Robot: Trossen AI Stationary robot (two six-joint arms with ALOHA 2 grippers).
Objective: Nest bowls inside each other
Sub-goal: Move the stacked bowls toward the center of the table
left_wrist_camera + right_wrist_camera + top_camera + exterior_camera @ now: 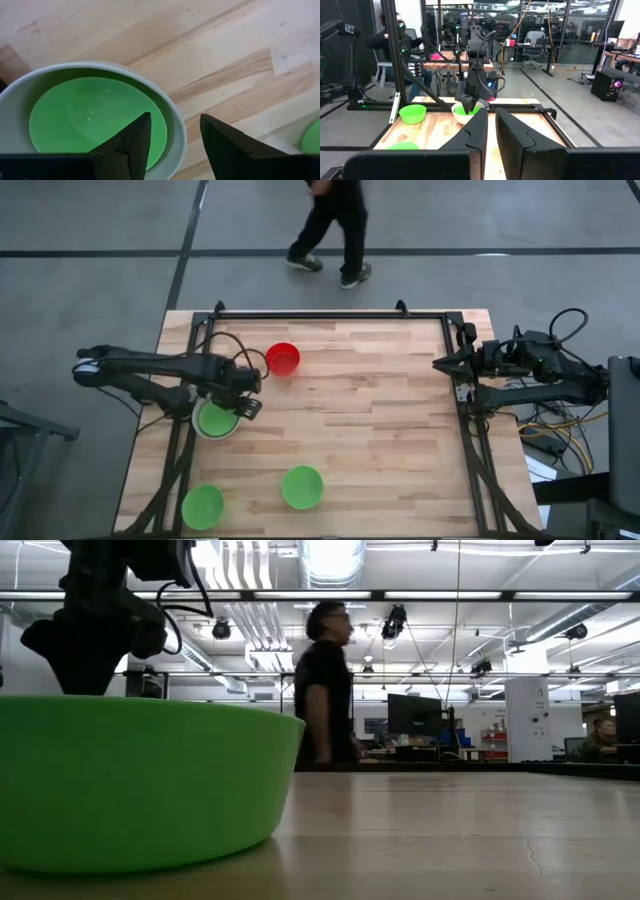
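**1 green bowl already nested; left gripper open above the pair**

The pale grey-white bowl (203, 430) sits at the left side of the table (380, 430) with 1 green bowl (216, 419) seated inside it. In the left wrist view the green bowl (95, 125) lies low and level within the pale rim (170, 112), so this first nest looks complete. The left gripper (245, 405) hangs directly over the right edge of the pair, its 2 fingers (135, 142) spread well apart and holding nothing; the pale rim passes beneath the gap between them.

Outward from that gripper, 3 bowls stand loose. The red bowl (283, 359) is the closest, just beyond the gripper toward the far edge of the table. 2 more green bowls lie toward the near edge: one (302, 487) off to the gripper's right, the other (203, 507) nearly straight back from it at the table's corner.

All 3 lie on the left arm's half. The right gripper (440, 363) waits at the table's right edge, well apart from every bowl; its fingers (475, 132) stand nearly together with nothing between them. My judgement is that the left arm is far better placed, and the red bowl is its shortest reach. Round bowls have no long axis, so a rim grip from any side should serve.
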